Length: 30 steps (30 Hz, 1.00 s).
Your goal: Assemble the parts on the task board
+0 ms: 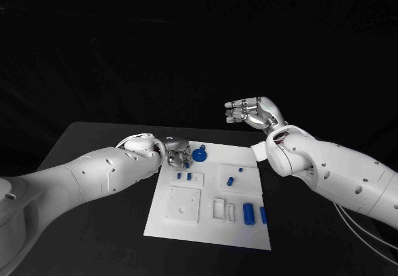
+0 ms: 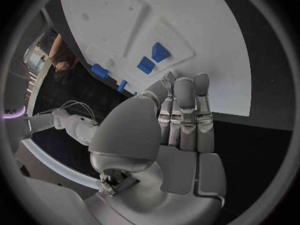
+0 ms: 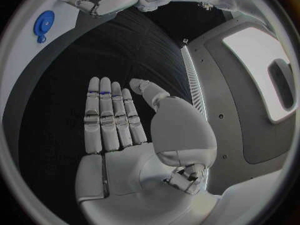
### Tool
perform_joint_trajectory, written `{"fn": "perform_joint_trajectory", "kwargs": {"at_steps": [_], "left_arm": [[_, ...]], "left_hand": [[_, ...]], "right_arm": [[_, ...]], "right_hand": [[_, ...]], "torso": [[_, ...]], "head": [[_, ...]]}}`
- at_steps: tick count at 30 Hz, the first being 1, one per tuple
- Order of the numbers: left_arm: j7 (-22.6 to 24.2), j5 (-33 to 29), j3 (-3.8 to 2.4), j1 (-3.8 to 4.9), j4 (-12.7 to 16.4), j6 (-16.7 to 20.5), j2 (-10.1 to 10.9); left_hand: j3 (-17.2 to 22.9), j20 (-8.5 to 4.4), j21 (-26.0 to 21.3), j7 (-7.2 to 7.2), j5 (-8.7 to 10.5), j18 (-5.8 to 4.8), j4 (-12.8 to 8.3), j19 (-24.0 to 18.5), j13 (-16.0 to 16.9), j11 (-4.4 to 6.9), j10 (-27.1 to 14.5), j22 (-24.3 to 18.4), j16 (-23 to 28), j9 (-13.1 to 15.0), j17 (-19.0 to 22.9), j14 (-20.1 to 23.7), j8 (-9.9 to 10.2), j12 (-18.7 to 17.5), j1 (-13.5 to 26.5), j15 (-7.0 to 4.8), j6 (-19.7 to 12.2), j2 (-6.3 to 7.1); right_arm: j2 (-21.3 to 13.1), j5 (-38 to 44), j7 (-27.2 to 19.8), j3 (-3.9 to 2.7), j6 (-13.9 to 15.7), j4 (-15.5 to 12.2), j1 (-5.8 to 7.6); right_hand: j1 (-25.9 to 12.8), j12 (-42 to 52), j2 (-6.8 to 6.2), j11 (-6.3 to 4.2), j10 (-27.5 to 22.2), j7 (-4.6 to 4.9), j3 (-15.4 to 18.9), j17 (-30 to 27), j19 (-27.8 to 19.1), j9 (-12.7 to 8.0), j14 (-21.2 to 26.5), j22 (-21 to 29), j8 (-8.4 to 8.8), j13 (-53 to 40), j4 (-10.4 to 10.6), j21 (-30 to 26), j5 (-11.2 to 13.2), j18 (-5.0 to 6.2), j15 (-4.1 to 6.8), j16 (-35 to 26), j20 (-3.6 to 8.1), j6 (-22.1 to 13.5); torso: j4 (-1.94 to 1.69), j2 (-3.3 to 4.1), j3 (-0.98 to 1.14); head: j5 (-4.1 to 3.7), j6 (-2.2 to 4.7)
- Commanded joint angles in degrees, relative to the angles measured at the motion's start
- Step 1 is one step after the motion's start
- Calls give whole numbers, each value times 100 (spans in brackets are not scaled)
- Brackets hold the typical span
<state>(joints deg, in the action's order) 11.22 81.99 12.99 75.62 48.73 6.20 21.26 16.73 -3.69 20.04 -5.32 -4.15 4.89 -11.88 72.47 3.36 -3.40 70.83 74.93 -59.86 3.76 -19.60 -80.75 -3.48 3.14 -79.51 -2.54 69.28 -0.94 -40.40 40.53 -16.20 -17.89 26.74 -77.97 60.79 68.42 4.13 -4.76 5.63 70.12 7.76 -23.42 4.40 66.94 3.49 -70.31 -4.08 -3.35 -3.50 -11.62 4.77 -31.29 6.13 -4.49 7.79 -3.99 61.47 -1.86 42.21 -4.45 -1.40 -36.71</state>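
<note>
Several small blue parts (image 1: 249, 211) lie on the flat white task board (image 1: 209, 230). Left hand (image 1: 175, 150) rests on its far corner, fingers straight, empty. Right hand (image 1: 255, 112) lifted beyond the board, fingers extended, empty.

The task board (image 1: 207, 224) lies in the middle of the table (image 1: 91, 144). A round part (image 1: 199, 154) sits at its far left corner, just right of the left hand (image 1: 172, 152). Two upright parts (image 1: 249, 212) stand near its right edge. The right hand (image 1: 255, 112) hangs beyond the far right corner.
</note>
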Motion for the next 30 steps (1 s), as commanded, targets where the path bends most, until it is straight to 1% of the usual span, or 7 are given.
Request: {"fn": "perform_joint_trajectory", "kwargs": {"at_steps": [1, 4, 8, 13, 16, 27, 30], "left_arm": [[-81, 111, 22, -20, 36, -34, 7], [-56, 113, 27, -21, 76, 45, 15], [-43, 115, 30, -21, 108, 115, 18], [-87, 117, 33, -21, 122, 155, 25], [-104, 117, 34, -21, 120, 198, 33], [-146, 118, 33, -22, 105, 292, 56], [-156, 118, 33, -22, 106, 319, 66]], "left_hand": [[25, 20, 22, -11, 41, 119, -9, -24, 2, 11, -42, 109, -40, 15, 5, 29, -14, 19, 30, 11, 10, 55], [24, 20, 24, -22, 45, 119, -15, -19, 3, 11, -26, 107, -46, 8, 4, 26, -9, 20, 25, 11, -59, 75], [23, 25, 20, -32, 54, 119, -11, -13, 2, 4, -40, 104, -51, 8, 5, 29, -11, 19, 32, 17, -133, 98], [32, 39, 6, -38, 67, 121, -1, -29, 2, -25, -133, 104, -45, 9, 10, 50, -13, 19, 45, 34, -161, 127], [42, 43, 6, -48, 68, 125, 0, -29, 2, -29, -140, 106, -47, 4, 11, 52, -8, 18, 43, 38, -211, 138], [130, 85, -14, -56, 64, 160, 11, -35, 1, -105, -387, 105, -43, 4, 25, 75, -11, 19, 76, 85, -421, 265], [168, 102, -21, 8, 66, 176, 2, -33, 1, -130, -466, 103, -43, -5, 30, 79, -8, 18, 82, 101, -701, 317]], "right_arm": [[-5, -14, -66, -4, -23, -10, -4], [-13, -15, -63, -4, -23, -13, -4], [-21, -16, -59, -4, -23, -13, -4], [-26, -16, -57, -4, -29, -11, -4], [-29, -17, -54, -4, -32, -7, -4], [-36, -19, -47, -4, -47, 0, -7], [-37, -20, -49, -4, -53, 2, -9]], "right_hand": [[-1, -39, -15, -22, -21, 8, -17, -1, -16, 8, -40, 7, -19, 10, -4, -22, -27, -26, 1, -22, 1, -3], [-1, -39, -15, -22, -21, 8, -17, -1, -16, 8, -40, 7, -19, 10, -4, -22, -27, -26, 1, -22, 1, -3], [-1, -39, -15, -22, -21, 8, -17, -1, -16, 8, -40, 7, -19, 10, -4, -22, -27, -26, 1, -22, 1, -3], [-3, -38, -15, -21, -25, 8, -18, -2, -19, 9, -37, 7, -21, 10, -1, -24, -28, -26, -1, -24, 0, -5], [-3, -38, -15, -21, -25, 8, -18, -2, -19, 9, -37, 7, -21, 10, -1, -24, -28, -26, -1, -24, 0, -5], [-3, -39, -20, -19, -32, 11, -16, -2, -25, 8, -32, 8, -20, 10, 0, -27, -25, -27, -3, -27, -3, -11], [0, -39, -14, -20, -35, 8, -17, -3, -27, 9, -30, 8, -23, 10, 1, -27, -19, -27, -4, -29, -4, -3]], "torso": [[-1, 1, 0], [-2, 0, -3], [-3, -1, -1], [6, 0, -1], [-3, 3, -3], [-2, -1, -7], [-3, -1, -7]], "head": [[-3, 3], [21, 16], [14, 15], [10, 11], [-2, 3], [-2, -6], [-3, -12]]}}
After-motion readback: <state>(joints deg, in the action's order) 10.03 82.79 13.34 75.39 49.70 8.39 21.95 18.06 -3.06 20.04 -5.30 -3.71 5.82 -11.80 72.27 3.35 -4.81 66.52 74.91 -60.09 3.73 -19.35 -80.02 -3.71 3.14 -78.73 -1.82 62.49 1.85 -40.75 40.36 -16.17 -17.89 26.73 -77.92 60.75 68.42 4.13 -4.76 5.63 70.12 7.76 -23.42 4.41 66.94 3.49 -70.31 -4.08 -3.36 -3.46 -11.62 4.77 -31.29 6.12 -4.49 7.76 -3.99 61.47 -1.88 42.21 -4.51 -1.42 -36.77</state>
